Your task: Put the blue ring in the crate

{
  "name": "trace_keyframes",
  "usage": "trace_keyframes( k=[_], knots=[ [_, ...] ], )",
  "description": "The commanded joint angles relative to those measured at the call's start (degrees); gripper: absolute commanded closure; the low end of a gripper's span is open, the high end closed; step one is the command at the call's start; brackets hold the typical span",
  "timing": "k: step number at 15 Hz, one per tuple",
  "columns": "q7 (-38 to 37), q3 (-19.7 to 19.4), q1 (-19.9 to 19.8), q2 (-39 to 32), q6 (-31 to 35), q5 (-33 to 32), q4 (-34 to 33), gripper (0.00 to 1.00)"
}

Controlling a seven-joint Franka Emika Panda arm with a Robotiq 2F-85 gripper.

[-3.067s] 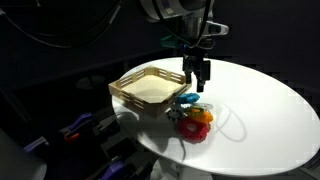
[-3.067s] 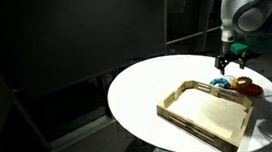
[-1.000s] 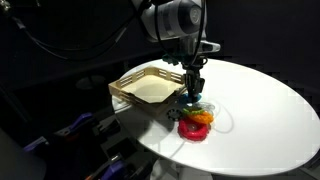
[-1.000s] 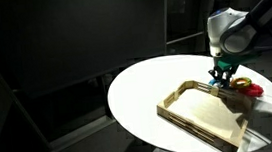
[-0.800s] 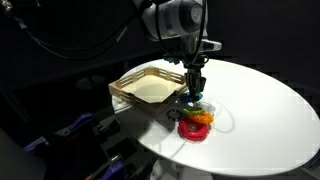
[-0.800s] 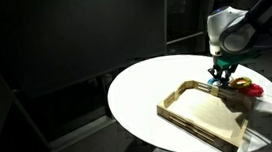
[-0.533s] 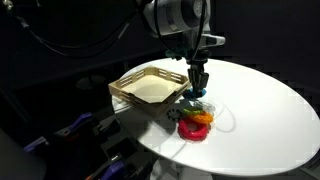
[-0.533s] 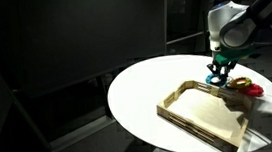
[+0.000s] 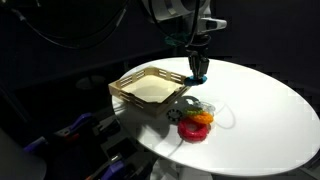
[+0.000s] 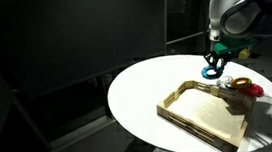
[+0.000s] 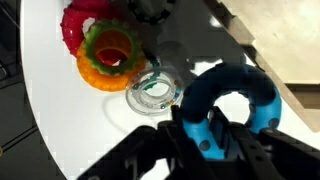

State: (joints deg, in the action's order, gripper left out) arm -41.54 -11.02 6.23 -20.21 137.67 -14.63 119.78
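Both exterior views stand well back from the round white counter (image 9: 270,110) and look down on it at a slant, with dark surroundings behind. In an exterior view the crate (image 9: 150,88) lies left of centre, with the arm entering from the top. In an exterior view taken from another side, the crate (image 10: 210,109) sits low at the right. Both share the counter, crate and gripper (image 9: 197,72). The wrist view is close, looking down past the jaws at the blue ring (image 11: 232,105), the counter and a crate corner.
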Motion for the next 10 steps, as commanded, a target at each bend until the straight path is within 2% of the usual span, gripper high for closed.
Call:
trace_keyframes(
  k=[1, 10],
  knots=[
    [4.1, 3.0, -1.7, 3.7, -1.7, 4.3, 1.8, 0.9],
    [11.2, 7.5, -1.5, 3.6, -3.5, 13.6, 2.7, 0.9]
  ],
)
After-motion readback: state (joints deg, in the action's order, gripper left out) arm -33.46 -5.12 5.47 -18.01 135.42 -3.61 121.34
